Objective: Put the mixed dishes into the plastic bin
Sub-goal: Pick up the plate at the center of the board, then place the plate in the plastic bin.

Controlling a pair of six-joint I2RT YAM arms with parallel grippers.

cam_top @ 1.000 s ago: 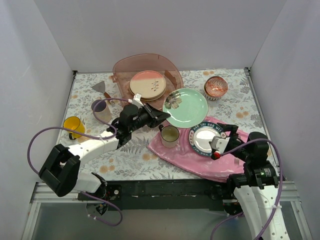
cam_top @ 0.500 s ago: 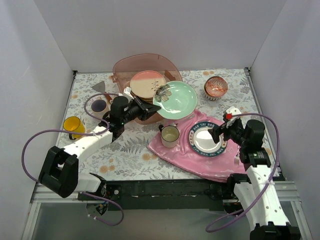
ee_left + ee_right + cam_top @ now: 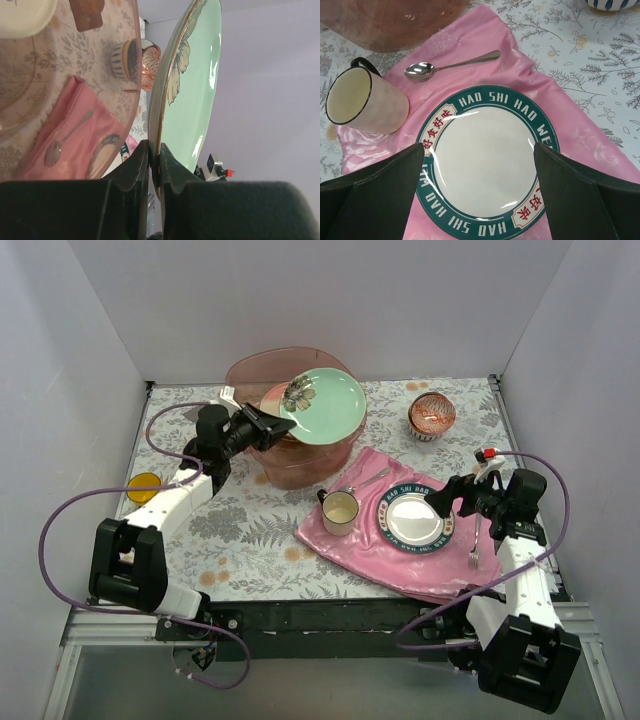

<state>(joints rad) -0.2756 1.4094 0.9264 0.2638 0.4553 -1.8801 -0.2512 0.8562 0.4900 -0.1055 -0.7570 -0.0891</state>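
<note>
The left hand (image 3: 262, 427) is clenching the rim of the mint-green plate (image 3: 325, 405), its jaws pinching the edge tight in the wrist view. It is holding the plate tilted over the plastic bin (image 3: 300, 468), which is sitting at the middle of the bench's far edge. The plate is hanging above the opening and is not yet lying inside. Under it, a peach plate (image 3: 270, 398) is already resting in the bin; the green plate is hiding most of it, so I cannot tell what else is in there.

The task is looking partly done. The red-patterned bowl (image 3: 432, 414) is waiting near the far right corner, and the yellow mug (image 3: 146, 483) is sitting by the left edge, half hidden by the left arm. The pale mug is standing on the pink cloth.

The right hand (image 3: 452, 498) is hovering with its jaws spread wide and empty above the lettered plate (image 3: 415, 520) on the pink cloth (image 3: 370, 560), which is not one of the dishes to be binned.
</note>
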